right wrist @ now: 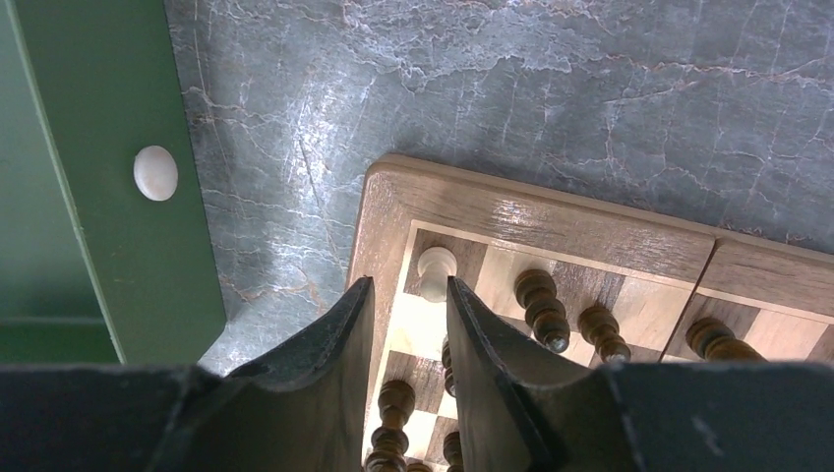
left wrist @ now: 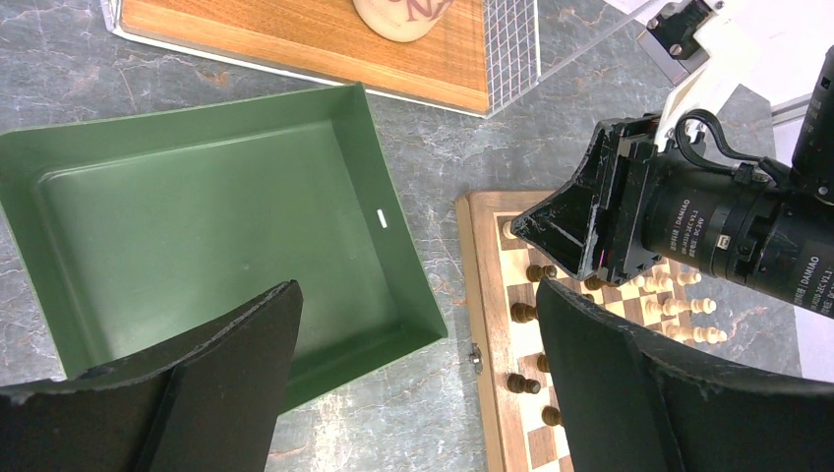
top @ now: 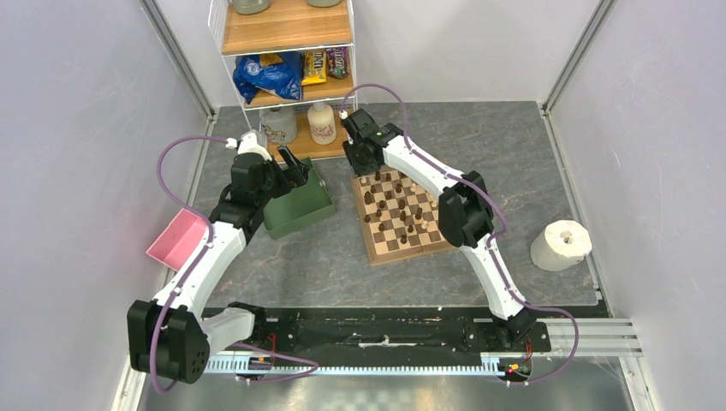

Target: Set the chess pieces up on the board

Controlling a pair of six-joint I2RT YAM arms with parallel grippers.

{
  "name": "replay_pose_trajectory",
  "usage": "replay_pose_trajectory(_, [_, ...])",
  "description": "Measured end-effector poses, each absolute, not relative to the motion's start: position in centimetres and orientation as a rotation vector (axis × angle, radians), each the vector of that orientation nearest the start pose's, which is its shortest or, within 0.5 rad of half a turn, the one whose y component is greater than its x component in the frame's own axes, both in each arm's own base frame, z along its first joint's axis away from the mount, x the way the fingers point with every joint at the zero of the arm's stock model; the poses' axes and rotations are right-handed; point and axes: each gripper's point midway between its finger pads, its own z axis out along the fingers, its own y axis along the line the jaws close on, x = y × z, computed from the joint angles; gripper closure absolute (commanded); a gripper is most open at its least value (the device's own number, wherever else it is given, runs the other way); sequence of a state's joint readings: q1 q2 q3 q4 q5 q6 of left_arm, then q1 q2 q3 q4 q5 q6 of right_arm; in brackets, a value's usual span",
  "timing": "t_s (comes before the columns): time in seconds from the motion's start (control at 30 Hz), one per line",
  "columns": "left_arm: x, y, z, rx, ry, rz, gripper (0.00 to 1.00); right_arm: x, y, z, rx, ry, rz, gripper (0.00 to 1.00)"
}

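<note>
The board (top: 425,247) lies right of centre with dark and cream chess pieces (top: 395,205) on it. My right gripper (top: 357,169) hangs over the board's far left corner. In the right wrist view it (right wrist: 406,287) is slightly open with nothing between the fingers. A cream piece (right wrist: 436,270) stands on the corner square just beyond the tips, close to the right finger. Dark pieces (right wrist: 542,307) stand beside it. My left gripper (left wrist: 418,295) is wide open and empty, above the green tray (left wrist: 148,226).
The green tray (top: 295,210) sits left of the board and holds no pieces that I can see; a small white spot (right wrist: 155,172) marks its wall. A wire shelf unit (top: 287,51) with jars stands behind. A pink bin (top: 177,240) lies far left, a paper roll (top: 561,245) right.
</note>
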State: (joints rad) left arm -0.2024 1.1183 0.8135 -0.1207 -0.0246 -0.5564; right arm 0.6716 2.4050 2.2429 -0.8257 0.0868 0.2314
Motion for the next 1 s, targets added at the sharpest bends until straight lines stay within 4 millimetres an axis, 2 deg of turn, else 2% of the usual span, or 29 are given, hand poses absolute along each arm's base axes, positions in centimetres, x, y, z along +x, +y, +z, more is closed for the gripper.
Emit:
replay_pose_trajectory(0.33, [35.8, -9.2, 19.9, -0.373, 1.991, -0.461, 0.04, 45.3, 34.6, 6.6, -0.54, 2.532, 0.184, 0.65])
replay_pose_trajectory(0.5, [35.8, -9.1, 19.9, -0.373, 1.991, -0.46, 0.04, 45.2, 34.5, 6.0, -0.55, 2.544, 0.173, 0.73])
replay_pose_trajectory(0.77, [35.9, -9.1, 20.0, -0.373, 1.99, -0.461, 0.04, 45.4, 34.6, 6.2, -0.554, 2.538, 0.174, 0.9])
replay_pose_trajectory(1.0, [35.9, -9.2, 20.0, -0.372, 1.989, -0.461, 0.04, 45.4, 34.6, 6.4, -0.555, 2.536, 0.176, 0.93])
